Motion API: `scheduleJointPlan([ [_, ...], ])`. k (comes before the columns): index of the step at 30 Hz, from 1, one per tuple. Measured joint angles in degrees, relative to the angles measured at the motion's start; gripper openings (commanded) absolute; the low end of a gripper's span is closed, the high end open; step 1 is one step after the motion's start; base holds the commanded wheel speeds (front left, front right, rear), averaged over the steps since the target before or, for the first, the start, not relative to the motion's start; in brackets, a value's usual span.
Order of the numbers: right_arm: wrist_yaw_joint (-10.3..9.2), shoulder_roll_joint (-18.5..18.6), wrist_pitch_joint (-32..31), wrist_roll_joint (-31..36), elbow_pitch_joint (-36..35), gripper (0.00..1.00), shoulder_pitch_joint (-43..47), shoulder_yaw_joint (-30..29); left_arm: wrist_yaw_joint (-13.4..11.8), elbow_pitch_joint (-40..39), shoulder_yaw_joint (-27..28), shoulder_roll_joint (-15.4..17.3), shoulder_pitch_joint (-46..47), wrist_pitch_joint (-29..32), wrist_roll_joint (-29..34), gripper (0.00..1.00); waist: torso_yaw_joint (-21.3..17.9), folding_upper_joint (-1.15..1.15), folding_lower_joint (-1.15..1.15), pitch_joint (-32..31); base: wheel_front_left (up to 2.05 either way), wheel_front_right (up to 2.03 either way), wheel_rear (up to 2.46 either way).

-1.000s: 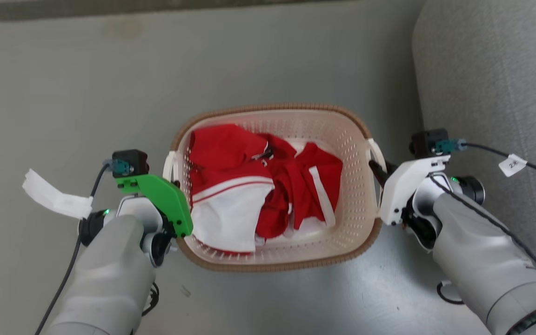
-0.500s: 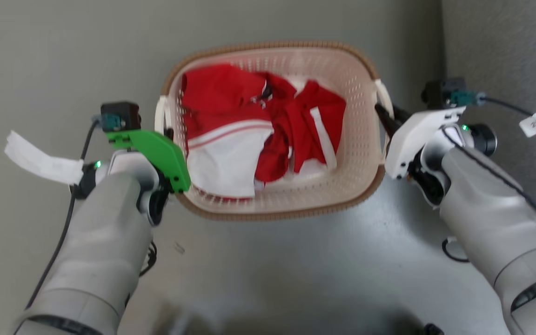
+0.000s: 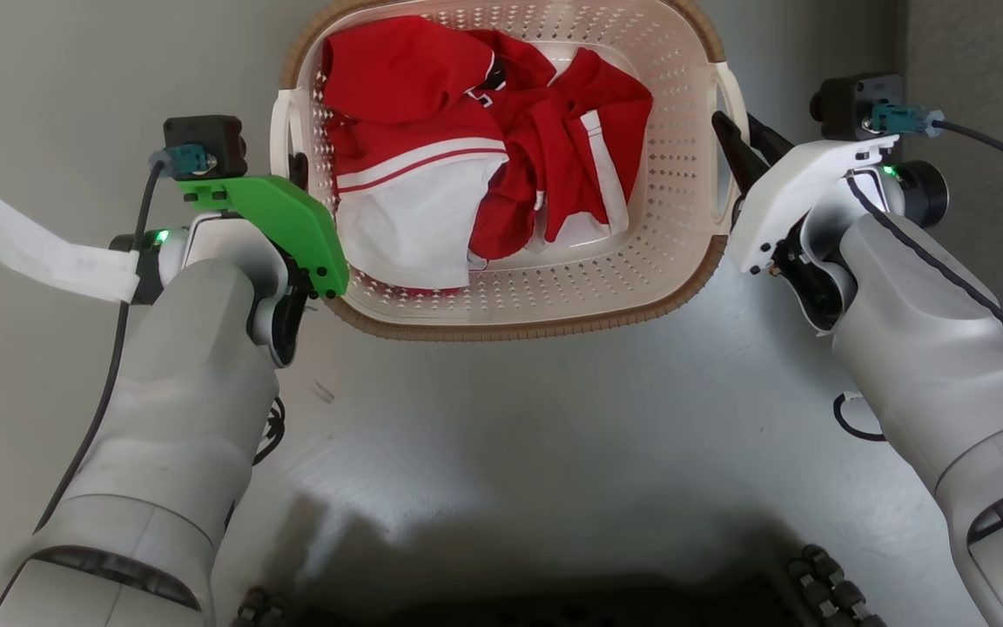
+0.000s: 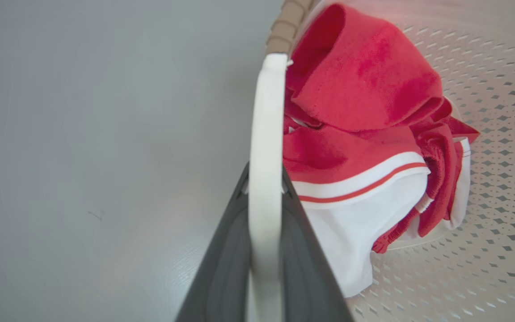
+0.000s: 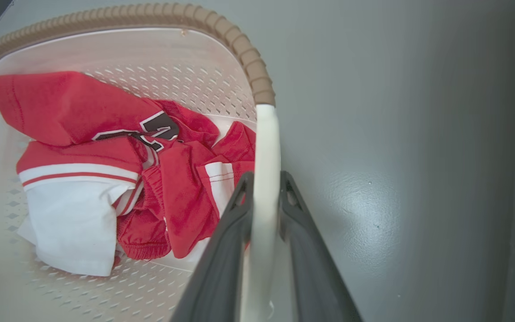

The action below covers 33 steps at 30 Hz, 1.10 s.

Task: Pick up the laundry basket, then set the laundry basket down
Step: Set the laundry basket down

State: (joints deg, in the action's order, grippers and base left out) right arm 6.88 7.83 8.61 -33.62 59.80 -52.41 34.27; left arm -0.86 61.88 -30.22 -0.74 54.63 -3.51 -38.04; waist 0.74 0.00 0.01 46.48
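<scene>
Head view, basket: the laundry basket (image 3: 501, 324) is at top centre, cut by the top edge, with red and white clothes (image 3: 467, 157) inside.
Head view, grippers: left gripper (image 3: 297, 170) at its left side, right gripper (image 3: 732, 139) at its right side.
Left wrist view: dark fingers clamped on the white left handle (image 4: 264, 112), centre frame.
Right wrist view: fingers clenched on the white right handle (image 5: 266, 147); grey floor (image 5: 396, 134) at right.

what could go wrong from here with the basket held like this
1. The left gripper and right gripper each pinch only a thin white handle. If either pair of jaws slips, the laundry basket could tip and spill the red and white clothes.
2. Lowering unevenly might twist those handles.
</scene>
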Motion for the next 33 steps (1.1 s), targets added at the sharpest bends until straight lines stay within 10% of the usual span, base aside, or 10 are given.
scheduleJointPlan([
  [33,0.69,-0.1,1.2,-0.7,2.3,0.0,-1.7,0.5,2.5,4.2,-1.0,-0.3,1.8,-1.6,-0.1,0.0,0.7,0.0,-0.01,5.1,0.0,0.0,0.0],
])
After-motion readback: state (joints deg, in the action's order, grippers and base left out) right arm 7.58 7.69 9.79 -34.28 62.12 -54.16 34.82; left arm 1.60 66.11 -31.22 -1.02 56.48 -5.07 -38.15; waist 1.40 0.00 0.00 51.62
